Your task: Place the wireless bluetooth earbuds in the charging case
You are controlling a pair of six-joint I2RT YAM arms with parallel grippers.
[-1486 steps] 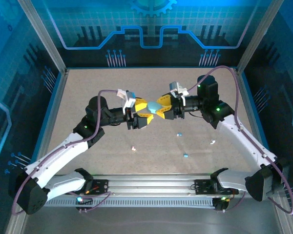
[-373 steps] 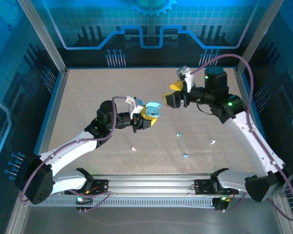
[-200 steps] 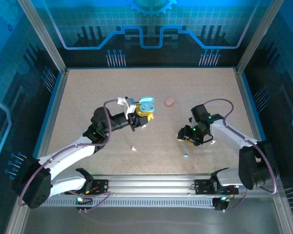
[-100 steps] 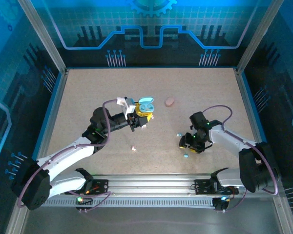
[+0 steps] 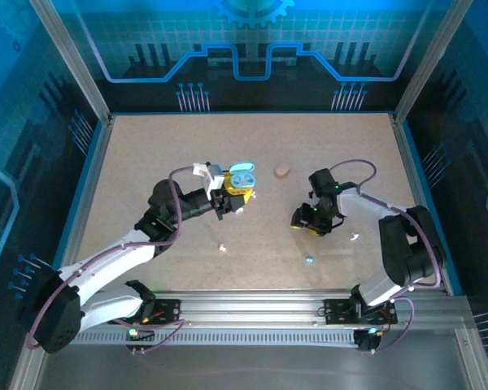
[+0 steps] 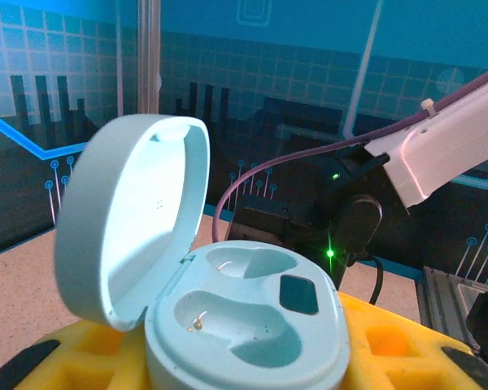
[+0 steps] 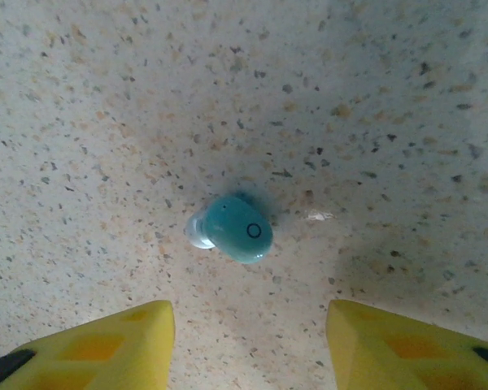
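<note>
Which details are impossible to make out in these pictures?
- Top view: the loose earbuds are too small to tell shape or side.
- Left wrist: the bottom edge and the left fingers hide the base of the case.
- Right wrist: the right fingers are cut off below; their height over the earbud is unclear.

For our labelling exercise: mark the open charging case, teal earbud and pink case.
charging case (image 6: 236, 321), left wrist view, earbud well in base
teal earbud (image 7: 237, 230), right wrist view, body
pink case (image 5: 283, 170), top view, middle

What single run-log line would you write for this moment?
left fingers: shut on open charging case, sockets empty | right fingers: open over teal earbud lying on table
</note>
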